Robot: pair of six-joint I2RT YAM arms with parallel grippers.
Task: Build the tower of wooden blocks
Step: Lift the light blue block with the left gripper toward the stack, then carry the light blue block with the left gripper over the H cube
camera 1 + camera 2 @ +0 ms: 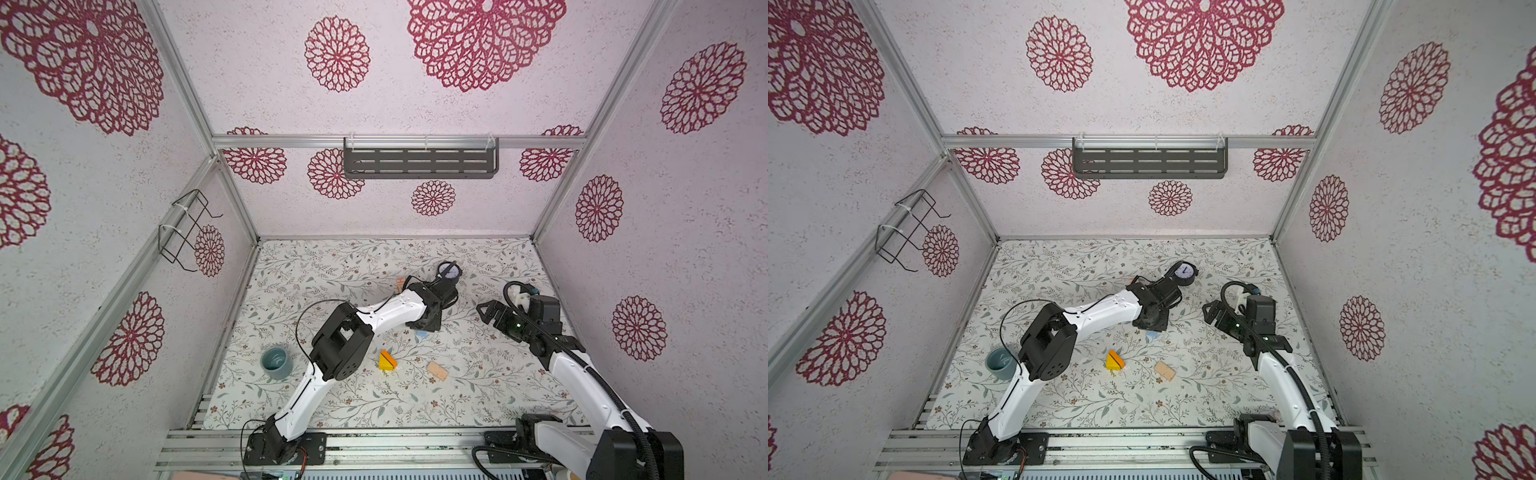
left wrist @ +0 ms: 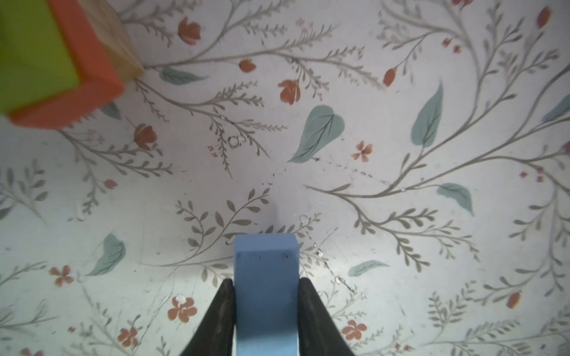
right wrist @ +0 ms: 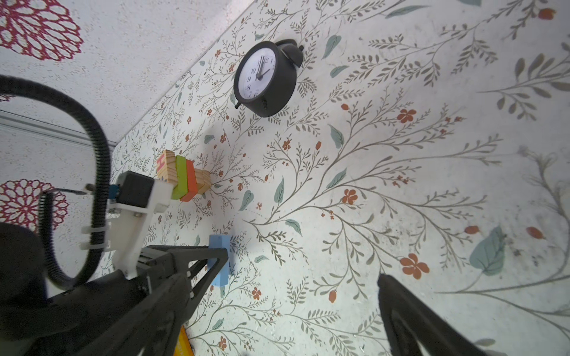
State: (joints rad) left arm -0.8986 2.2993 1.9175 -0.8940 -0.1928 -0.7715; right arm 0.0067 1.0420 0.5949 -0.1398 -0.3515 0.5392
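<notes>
Left pincer (image 2: pixel 266 282) clenches blue block (image 2: pixel 266 262), long axis level with floral bench (image 2: pixel 401 234). Right pincer (image 1: pixel 486 311), 3 o'clock, released. Rosette-papered walls (image 1: pixel 415 95).

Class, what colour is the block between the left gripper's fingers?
Blue. The block shows best in the left wrist view.

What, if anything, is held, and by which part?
The left gripper pinches the blue rectangular wood block by its long sides near the middle; right gripper holds nothing.

Blue block (image 1: pixel 422 333) peeking from under left gripper (image 1: pixel 427 325); nearer front, yellow wedge (image 1: pixel 387 360) and tan brick (image 1: pixel 437 370), apart.
</notes>
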